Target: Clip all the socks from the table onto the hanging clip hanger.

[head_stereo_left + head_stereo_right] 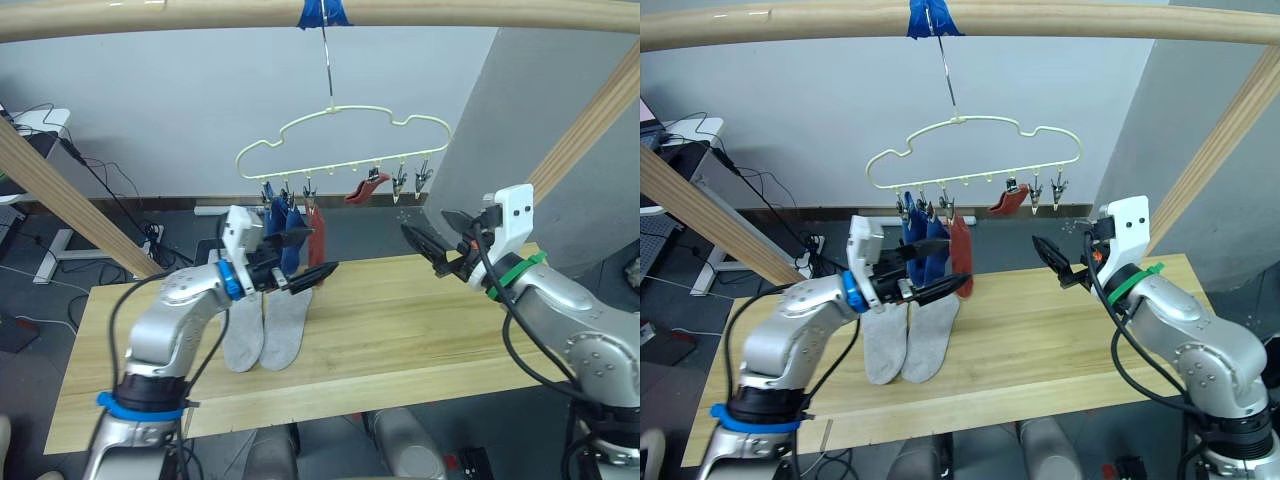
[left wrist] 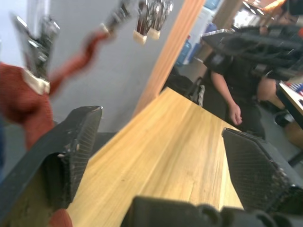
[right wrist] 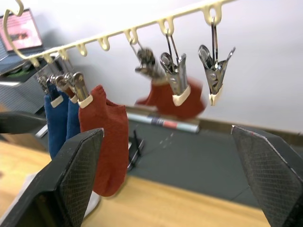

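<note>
Four socks hang from the pale yellow clip hanger (image 1: 345,140), which dangles by its long hook from a wooden pole (image 1: 200,18) wrapped with blue tape (image 1: 322,12). Two royal blue socks (image 1: 282,232) and one rust red sock (image 1: 317,233) hang straight down side by side at the left end of the clip row, while a second rust red sock (image 1: 366,189) sits tilted and bunched at a clip nearer the right end. Two bare metal clips (image 3: 214,71) hang just beyond it. Two light grey socks (image 1: 264,330) lie flat and side by side on the wooden table (image 1: 400,320), below the hanging blue pair. The left gripper (image 1: 305,255) hovers above the grey socks, just in front of the hanging blue and red socks, its black fingers spread apart and holding nothing. The right gripper (image 1: 432,243) is raised over the table's right end, pointing toward the hanger, its fingers (image 3: 71,175) likewise wide apart and empty. A person in dark clothing (image 2: 236,90) appears past the table's far end in the left wrist view.
</note>
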